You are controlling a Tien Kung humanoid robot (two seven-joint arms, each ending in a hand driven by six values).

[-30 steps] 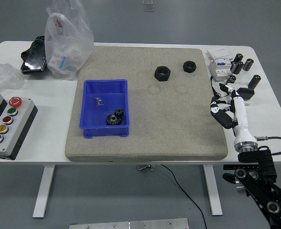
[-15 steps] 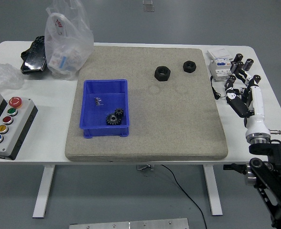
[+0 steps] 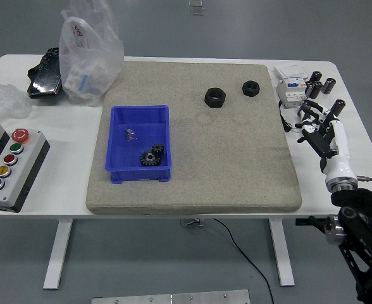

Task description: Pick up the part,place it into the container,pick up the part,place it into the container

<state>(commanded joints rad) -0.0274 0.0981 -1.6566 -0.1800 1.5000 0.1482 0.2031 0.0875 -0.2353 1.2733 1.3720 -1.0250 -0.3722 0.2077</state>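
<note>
Swung outward from the edge of the grey felt mat (image 3: pixel 192 133) a second ago, the robot's right hand (image 3: pixel 319 126) now hovers over the bare white bench (image 3: pixel 357 136) at its right side, near a white circuit breaker (image 3: pixel 291 88) and a cluster of small black cylinders (image 3: pixel 319 85). Its black fingers (image 3: pixel 307 114) are spread apart and hold nothing. Two black hexagonal nuts, the larger (image 3: pixel 216 97) and the smaller (image 3: pixel 252 88), sit apart from each other on the far right part of the mat, well clear of the hand. A blue plastic bin (image 3: pixel 140 143) rests on the mat's left half and contains two small black gears (image 3: pixel 152 155) lying just beside each other, plus a tiny metallic piece (image 3: pixel 131 133) too small to identify. On the bench's left end stand a grey control box with coloured push buttons (image 3: pixel 9 168), a clear plastic bag (image 3: pixel 88 54) and a black object (image 3: pixel 45 74). No left arm appears.
</note>
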